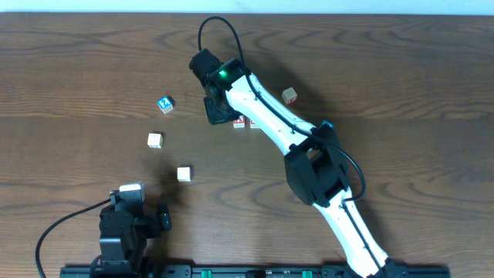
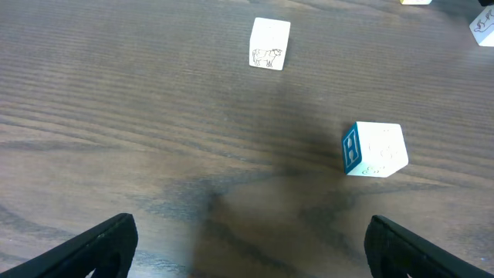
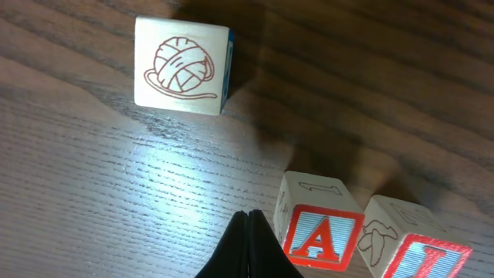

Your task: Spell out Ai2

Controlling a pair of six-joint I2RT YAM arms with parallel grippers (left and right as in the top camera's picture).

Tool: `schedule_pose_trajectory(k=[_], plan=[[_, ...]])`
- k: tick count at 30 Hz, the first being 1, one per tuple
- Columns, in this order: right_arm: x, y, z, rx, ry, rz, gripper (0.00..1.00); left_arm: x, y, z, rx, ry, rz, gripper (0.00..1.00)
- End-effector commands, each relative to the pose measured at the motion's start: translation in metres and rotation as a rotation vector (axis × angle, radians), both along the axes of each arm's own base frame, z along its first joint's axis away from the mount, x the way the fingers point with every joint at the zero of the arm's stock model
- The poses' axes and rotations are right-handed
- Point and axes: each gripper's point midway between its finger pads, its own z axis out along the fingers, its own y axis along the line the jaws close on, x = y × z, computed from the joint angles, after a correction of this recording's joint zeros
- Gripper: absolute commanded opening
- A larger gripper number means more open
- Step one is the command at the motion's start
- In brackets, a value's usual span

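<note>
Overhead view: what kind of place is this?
Probably a robot lab workbench: a wooden table, a white robot arm reaching over it, and little letter cubes like the A cube and 2 cube.

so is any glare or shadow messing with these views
right wrist: a bright glare patch washes out the table grain left of the A cube, and dark shadow sits just beyond that cube; left wrist: a soft shadow lies on the wood ahead of the open left tool, and the blue-sided cube is sharp; overhead: even light, no glare
</note>
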Motion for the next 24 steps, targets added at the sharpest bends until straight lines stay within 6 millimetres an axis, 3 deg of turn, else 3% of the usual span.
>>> schedule_pose_trajectory(k=[1,14,24], plan=[[0.005,0.001,0.001,-0.010,-0.024,0.010,0.02,-0.006,0.001,-0.015,0.008,0.049,0.000,0.95],[0.000,-0.002,-0.016,-0.023,-0.005,0.010,0.01,-0.006,0.001,-0.015,0.008,0.049,0.000,0.95],[0.003,-0.002,-0.017,-0.021,-0.014,0.008,0.02,-0.006,0.001,-0.015,0.008,0.049,0.000,0.95]])
